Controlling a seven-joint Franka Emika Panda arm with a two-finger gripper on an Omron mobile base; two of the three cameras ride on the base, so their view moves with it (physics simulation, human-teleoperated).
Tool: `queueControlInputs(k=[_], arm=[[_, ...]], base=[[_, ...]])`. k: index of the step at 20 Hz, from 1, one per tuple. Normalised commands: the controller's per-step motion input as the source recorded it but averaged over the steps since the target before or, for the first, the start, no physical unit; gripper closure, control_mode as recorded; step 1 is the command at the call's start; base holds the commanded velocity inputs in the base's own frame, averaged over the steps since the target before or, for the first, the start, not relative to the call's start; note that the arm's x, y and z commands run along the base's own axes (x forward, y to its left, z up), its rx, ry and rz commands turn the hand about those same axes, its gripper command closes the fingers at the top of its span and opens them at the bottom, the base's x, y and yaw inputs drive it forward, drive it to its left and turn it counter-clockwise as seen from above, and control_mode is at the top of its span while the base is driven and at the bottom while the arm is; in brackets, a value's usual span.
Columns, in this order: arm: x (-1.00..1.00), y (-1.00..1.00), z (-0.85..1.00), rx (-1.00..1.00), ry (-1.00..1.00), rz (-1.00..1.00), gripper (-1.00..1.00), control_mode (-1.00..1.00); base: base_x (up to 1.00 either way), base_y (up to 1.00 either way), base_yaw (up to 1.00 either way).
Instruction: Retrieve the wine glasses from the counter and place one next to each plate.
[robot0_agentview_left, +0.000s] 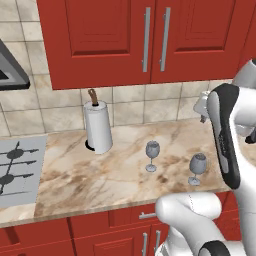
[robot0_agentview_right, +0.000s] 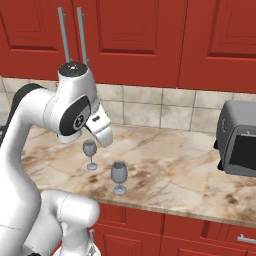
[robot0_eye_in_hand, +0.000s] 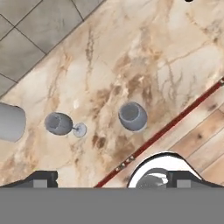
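Two translucent grey-blue wine glasses stand upright on the marbled counter (robot0_agentview_left: 100, 170). The left glass (robot0_agentview_left: 152, 150) (robot0_agentview_right: 90, 148) (robot0_eye_in_hand: 58, 123) is further back, and the right glass (robot0_agentview_left: 198, 164) (robot0_agentview_right: 119, 173) (robot0_eye_in_hand: 132, 117) is close to the front edge. My gripper (robot0_eye_in_hand: 113, 178) hangs high above them and looks straight down, open, with its fingertips (robot0_eye_in_hand: 41, 177) far apart and nothing between them. The hand (robot0_agentview_right: 101, 129) is nearer the right glass and the counter's front edge. The plates are out of view.
A white paper towel roll (robot0_agentview_left: 98, 127) (robot0_eye_in_hand: 9, 122) stands behind the left glass. A grey gas hob (robot0_agentview_left: 17, 170) is set in the counter's left end. A toaster oven (robot0_agentview_right: 239, 145) sits at the right. Red wall cabinets (robot0_agentview_left: 145, 35) hang overhead.
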Motion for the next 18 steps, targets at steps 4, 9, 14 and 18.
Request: queueControlInputs(k=[4, 9, 14, 18], arm=[[-0.55, -0.48, 0.05, 0.22, -0.01, -0.49, -1.0, -1.0], [-0.63, -0.71, 0.01, 0.49, 0.01, -0.36, -1.0, -1.0], [-0.56, -0.56, -0.11, 0.71, -0.04, -0.17, -1.0, -1.0], [-0.09, -0.23, -0.46, 0.73, 0.0, -0.01, -1.0, -1.0]], base=[[0.0, 0.0, 0.0], [0.0, 0.0, 0.0], [0.0, 0.0, 0.0], [0.0, 0.0, 0.0]])
